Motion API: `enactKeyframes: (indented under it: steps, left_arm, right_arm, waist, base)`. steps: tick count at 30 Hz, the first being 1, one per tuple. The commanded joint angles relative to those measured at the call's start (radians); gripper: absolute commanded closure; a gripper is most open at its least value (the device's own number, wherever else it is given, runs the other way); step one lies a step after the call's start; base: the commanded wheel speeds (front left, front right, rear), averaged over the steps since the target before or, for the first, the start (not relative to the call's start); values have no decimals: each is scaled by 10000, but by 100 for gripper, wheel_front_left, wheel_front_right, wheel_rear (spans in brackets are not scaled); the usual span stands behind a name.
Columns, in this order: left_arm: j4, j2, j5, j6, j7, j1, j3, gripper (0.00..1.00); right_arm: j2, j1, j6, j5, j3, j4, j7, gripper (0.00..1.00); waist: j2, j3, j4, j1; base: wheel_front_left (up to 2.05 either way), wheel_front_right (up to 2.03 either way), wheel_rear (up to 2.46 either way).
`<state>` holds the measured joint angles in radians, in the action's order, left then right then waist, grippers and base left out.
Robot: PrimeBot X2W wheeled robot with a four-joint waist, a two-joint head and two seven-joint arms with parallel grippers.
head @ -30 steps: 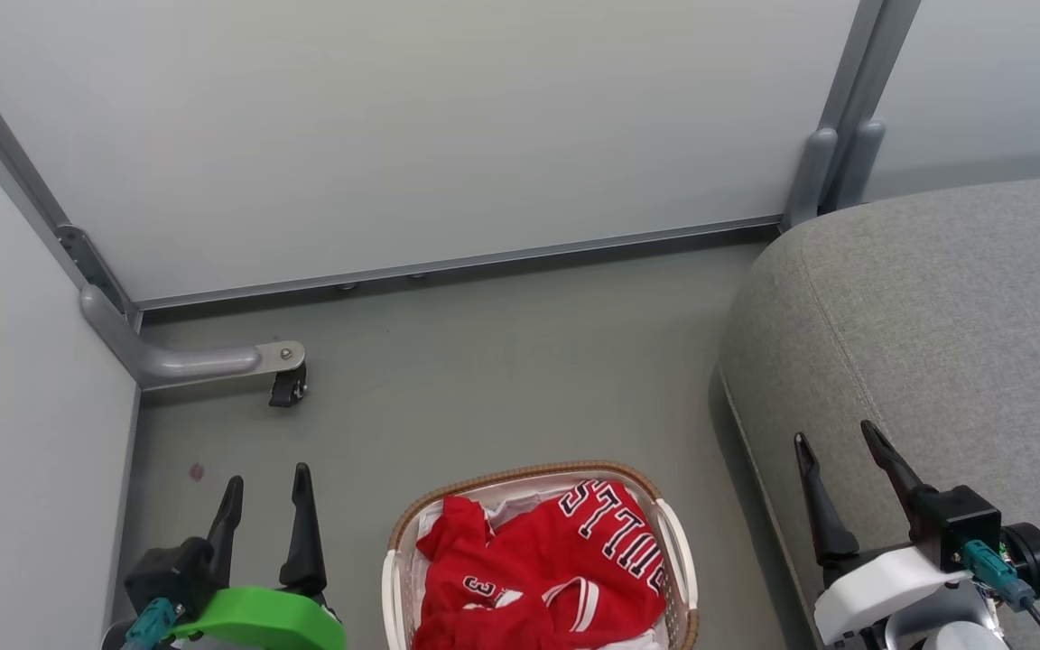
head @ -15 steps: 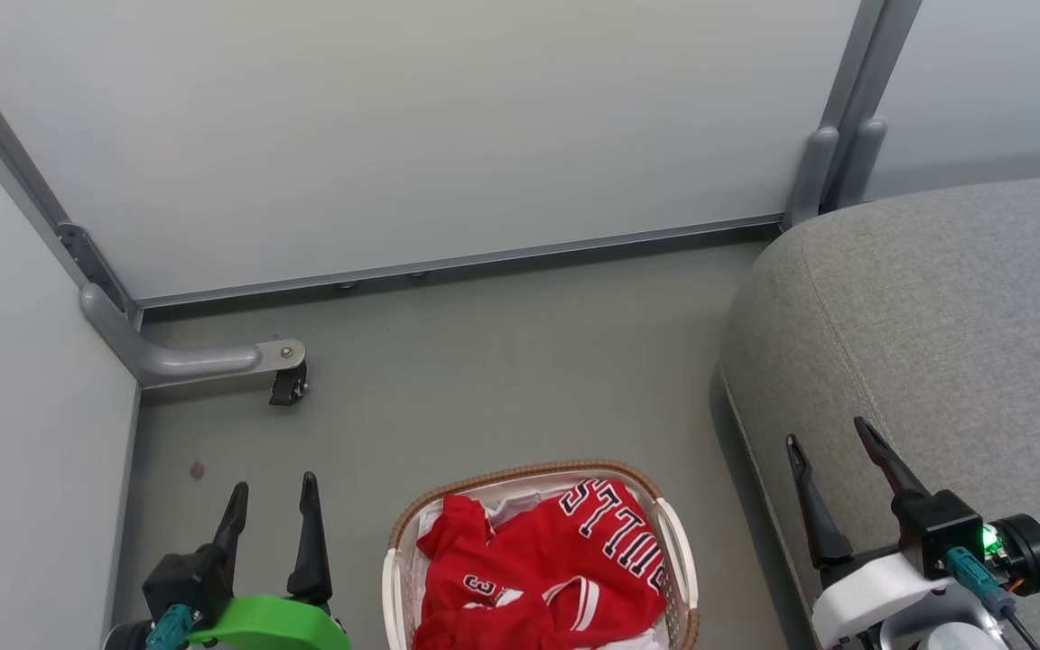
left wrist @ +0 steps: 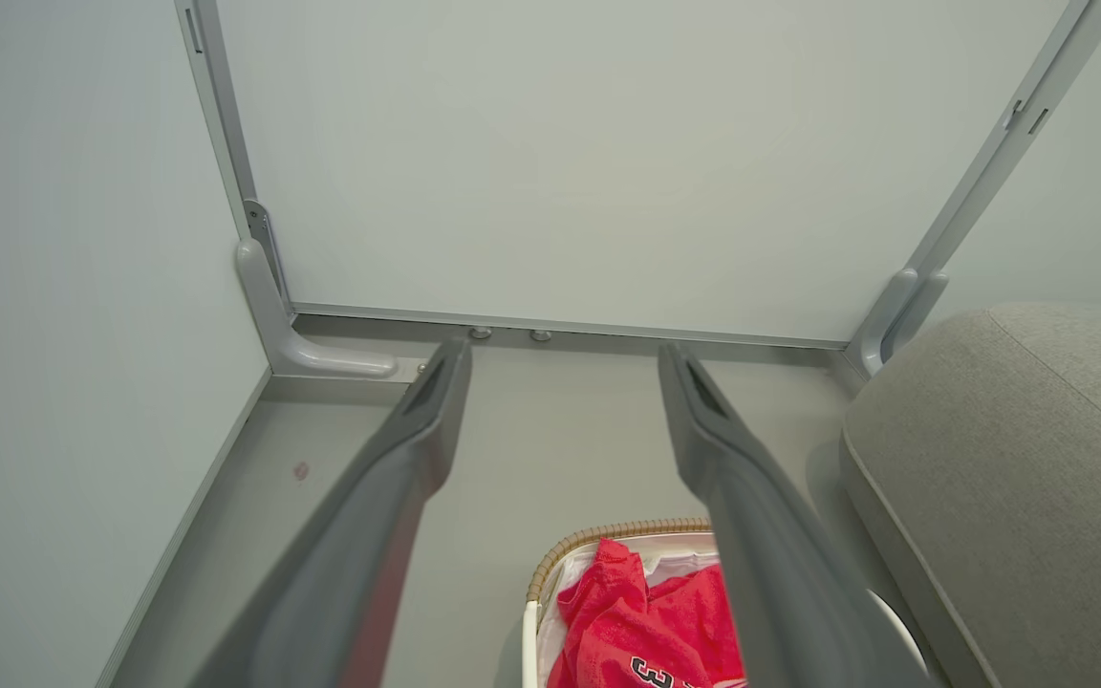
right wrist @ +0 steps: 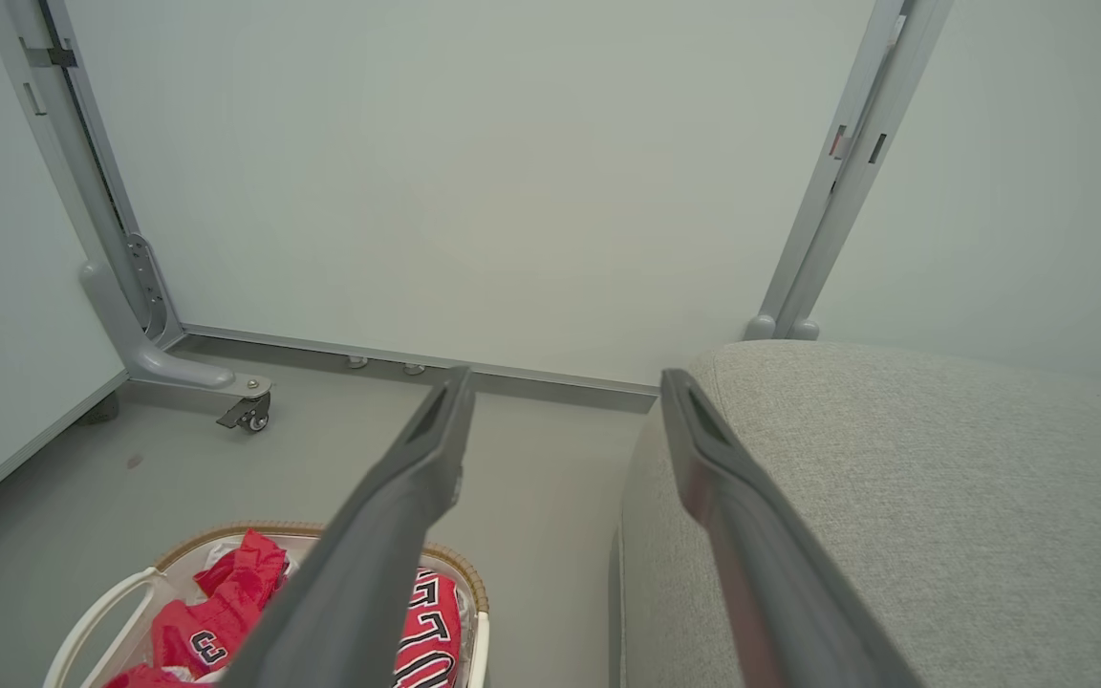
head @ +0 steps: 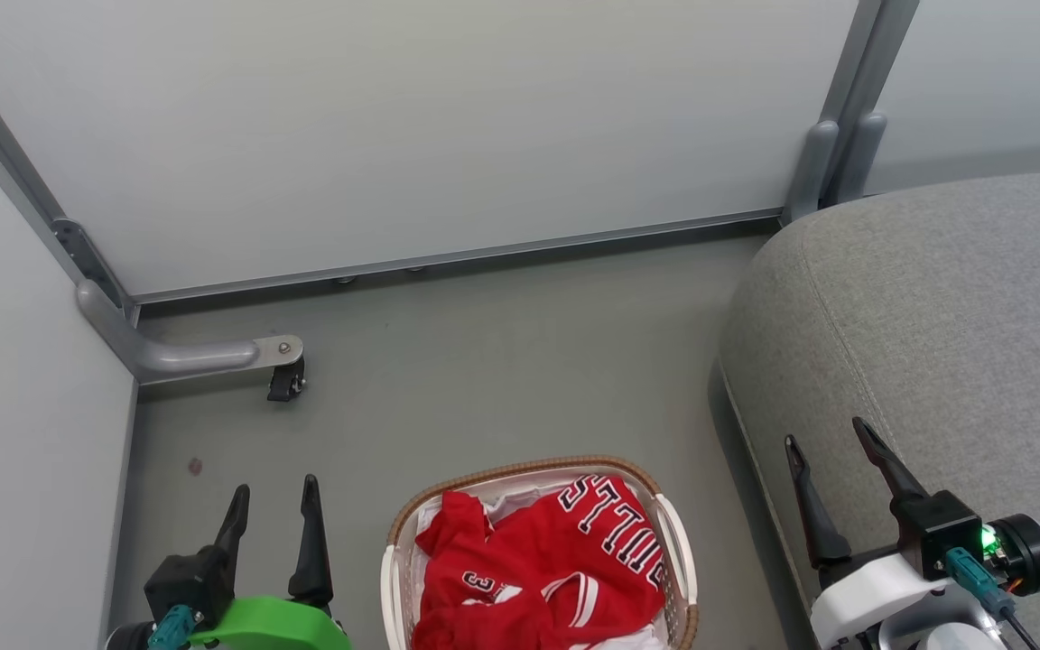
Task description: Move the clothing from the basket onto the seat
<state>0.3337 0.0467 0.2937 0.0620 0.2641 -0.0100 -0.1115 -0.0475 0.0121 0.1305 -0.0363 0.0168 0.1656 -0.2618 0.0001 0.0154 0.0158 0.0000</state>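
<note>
At the far left a pale partition panel (head: 23, 433) meets the grey floor (head: 484, 379). A metal foot with a small black caster (head: 286, 383) juts from its corner. Nearer the robot, the left gripper (head: 274, 487) hovers over bare floor just beside the basket, its jaws spread wide and holding nothing.

The basket (head: 520, 469) stands on the floor between the two arms, at the bottom of the head view, near the seat's front edge but apart from it. All of the clothing (head: 556, 560) lies heaped inside it. It is crumpled red jersey fabric, with the piece lettered BULLS uppermost on the right half and a numbered piece lower and to the left. Some white cloth shows under the red at the far rim.

The garments look light and limp, so they should drape and trail when lifted. The smooth sports knit may slide out of a shallow pinch. The pieces look tangled, so pulling one could drag another along or tip the light basket. The best hold is probably a deep bite on a raised fold, such as the ridge standing up at the heap's far left. That spot is close to the white cloth and the perforated wall.

To the right the seat (head: 935, 316) spreads broad, grey and bare, its top higher than the basket. The right gripper (head: 824, 433) hangs over the seat's front edge, jaws equally wide and empty.
</note>
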Motion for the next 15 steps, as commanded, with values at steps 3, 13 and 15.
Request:
enactKeyframes:
  steps: [3,13,15]
  left_arm:
    - [25,66,-42,50,7,-36,-20,0]
    - [465,63,-412,169,6,-607,-243,0]
    - [868,63,-624,215,7,-877,-371,0]
  right_arm:
    - [-53,7,4,34,29,-97,-49,0]
    - [-53,492,2,26,88,-328,-49,0]
    - [-53,667,2,16,86,-377,-49,0]
  waist:
    - [-1,64,-21,0]
    - [-1,1010,-272,0]
    - [-1,1348,-346,0]
  base:
    - [0,0,0]
    - [0,0,0]
    - [0,0,0]
